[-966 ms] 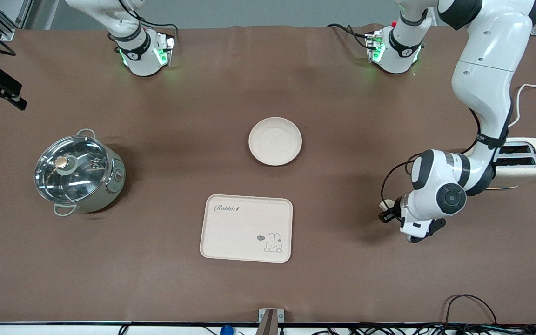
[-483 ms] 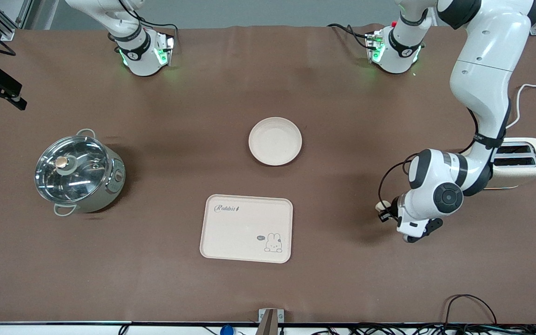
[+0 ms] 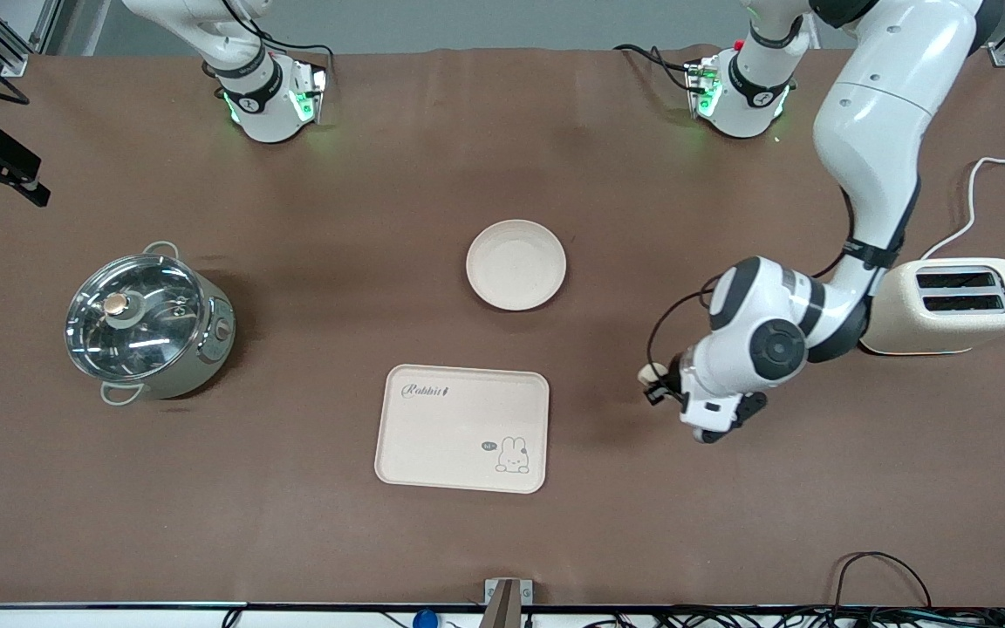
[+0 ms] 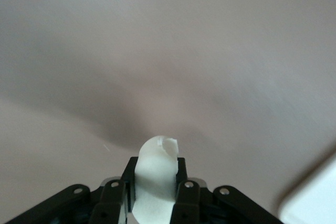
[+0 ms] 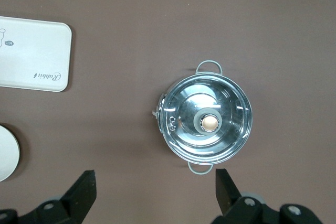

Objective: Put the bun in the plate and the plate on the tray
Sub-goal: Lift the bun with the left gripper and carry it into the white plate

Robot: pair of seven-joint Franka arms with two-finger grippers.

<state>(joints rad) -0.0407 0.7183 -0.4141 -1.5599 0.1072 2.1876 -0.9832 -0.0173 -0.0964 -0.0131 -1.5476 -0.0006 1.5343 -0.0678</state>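
Nearest the front camera lay the tray (image 3: 462,427), flat and bare, its rabbit drawing at the corner toward the left arm's end of the table. Just past that end of the tray, the left gripper (image 3: 658,384) hung over bare tabletop, clenched on the bun (image 3: 647,373); the left wrist view showed the pale lump pinched between both black fingers (image 4: 187,195), its rounded end poking out past them. A pale corner at the edge of that view was probably the tray, though too little of it showed to be sure. Farther back, mid-table, sat the plate (image 3: 516,264), with nothing in it. The lidded pot (image 3: 146,324) stood toward the right arm's end, the toaster (image 3: 952,304) toward the left arm's. The right gripper (image 5: 155,195) waited high over the pot, fingers spread wide and holding nothing.

The carry of the bun to the plate appeared to be the step in hand. The next move would call for bringing the bun over the plate's centre, lowering and letting go; moving the plate onto the tray remained.
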